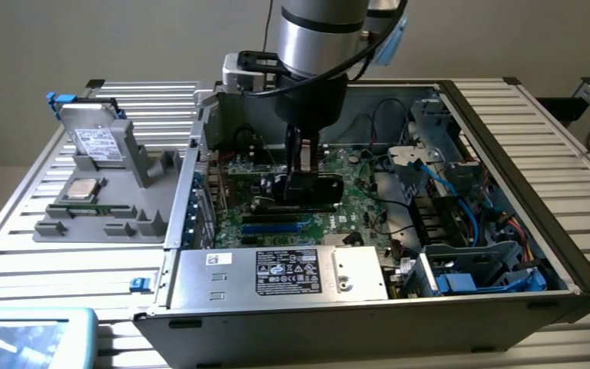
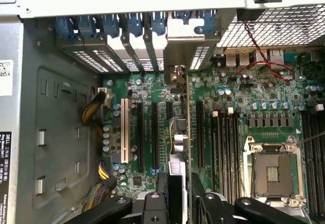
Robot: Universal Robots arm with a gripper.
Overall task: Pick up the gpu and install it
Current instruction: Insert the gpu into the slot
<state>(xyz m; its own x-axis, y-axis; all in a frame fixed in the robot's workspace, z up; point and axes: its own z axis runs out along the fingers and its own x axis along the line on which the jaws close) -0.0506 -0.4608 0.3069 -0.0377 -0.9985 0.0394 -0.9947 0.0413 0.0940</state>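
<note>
The gpu [image 1: 313,192] stands on edge inside the open computer case [image 1: 541,231], low over the green motherboard [image 1: 274,223]. My gripper [image 1: 303,173] reaches down from above and is shut on it. In the wrist view the gpu [image 2: 179,140] shows edge-on between my two black fingers [image 2: 161,196]. Its thin green board runs along the long black expansion slots [image 2: 154,135]. Its silver end bracket [image 2: 185,46] sits against the case's rear slot openings. Whether the card's edge is seated in a slot, I cannot tell.
A grey fixture [image 1: 111,223] at the exterior view's left holds a silver hard drive [image 1: 98,138], a processor chip [image 1: 82,188] and a memory stick [image 1: 92,208]. The power supply [image 1: 285,273] fills the case's near side. The open processor socket [image 2: 274,170], memory slots [image 2: 223,142] and blue cables [image 1: 449,184] lie beside the card.
</note>
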